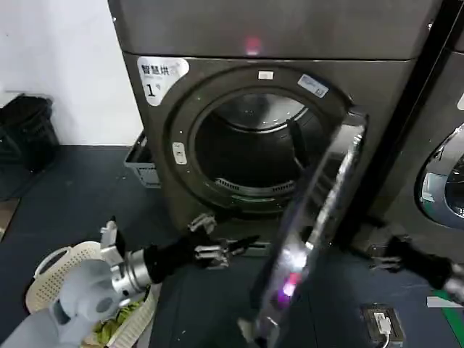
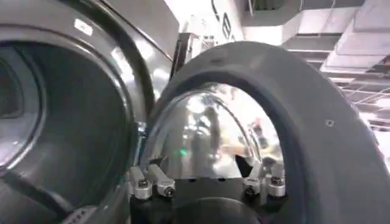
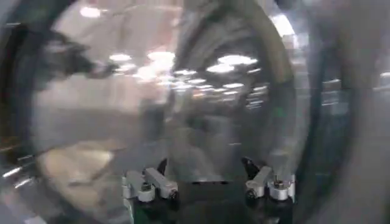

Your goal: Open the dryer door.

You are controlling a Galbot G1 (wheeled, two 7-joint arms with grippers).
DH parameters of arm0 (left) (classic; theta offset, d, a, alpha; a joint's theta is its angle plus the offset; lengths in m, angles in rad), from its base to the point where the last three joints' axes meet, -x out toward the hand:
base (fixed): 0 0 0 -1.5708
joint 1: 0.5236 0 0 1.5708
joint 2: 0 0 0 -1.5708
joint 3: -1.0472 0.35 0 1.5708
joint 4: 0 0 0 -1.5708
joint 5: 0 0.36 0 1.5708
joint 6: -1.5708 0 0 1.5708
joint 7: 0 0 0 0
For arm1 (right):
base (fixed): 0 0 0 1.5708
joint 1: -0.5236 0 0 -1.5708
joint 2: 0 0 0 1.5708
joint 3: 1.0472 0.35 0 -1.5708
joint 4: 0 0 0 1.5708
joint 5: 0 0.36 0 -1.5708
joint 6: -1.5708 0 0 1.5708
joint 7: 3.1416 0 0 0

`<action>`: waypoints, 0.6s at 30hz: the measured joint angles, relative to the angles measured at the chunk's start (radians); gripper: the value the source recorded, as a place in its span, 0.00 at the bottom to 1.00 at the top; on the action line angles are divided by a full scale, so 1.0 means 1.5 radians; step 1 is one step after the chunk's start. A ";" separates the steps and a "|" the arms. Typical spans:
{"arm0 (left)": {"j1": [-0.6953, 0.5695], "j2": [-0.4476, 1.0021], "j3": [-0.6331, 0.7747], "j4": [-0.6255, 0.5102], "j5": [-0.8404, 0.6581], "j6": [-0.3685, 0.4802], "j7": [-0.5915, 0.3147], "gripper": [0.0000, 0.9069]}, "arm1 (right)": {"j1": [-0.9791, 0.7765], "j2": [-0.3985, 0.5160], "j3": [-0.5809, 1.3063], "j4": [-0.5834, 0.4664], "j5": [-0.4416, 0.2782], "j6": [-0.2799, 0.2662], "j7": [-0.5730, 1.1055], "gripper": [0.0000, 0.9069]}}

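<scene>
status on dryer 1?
Left gripper open, low, inside the door swing. Right gripper open, outside it. Dryer door swung wide, drum exposed.

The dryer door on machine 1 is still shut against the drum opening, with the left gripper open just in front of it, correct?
Not shut: the head view shows the dryer door swung wide open, the drum opening exposed. The left gripper is indeed open, in front of the machine, below the opening.

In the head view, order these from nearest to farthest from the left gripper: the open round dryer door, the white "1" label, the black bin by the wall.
1. The open chrome-ringed dryer door, just right of the left gripper.
2. The white "1" label, high on the machine's front.
3. The black bin, far left by the wall.
</scene>
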 joint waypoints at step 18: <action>-0.090 -0.039 0.177 0.030 0.044 -0.027 -0.020 1.00 | -0.061 -0.012 0.250 0.021 -0.021 -0.023 0.417 1.00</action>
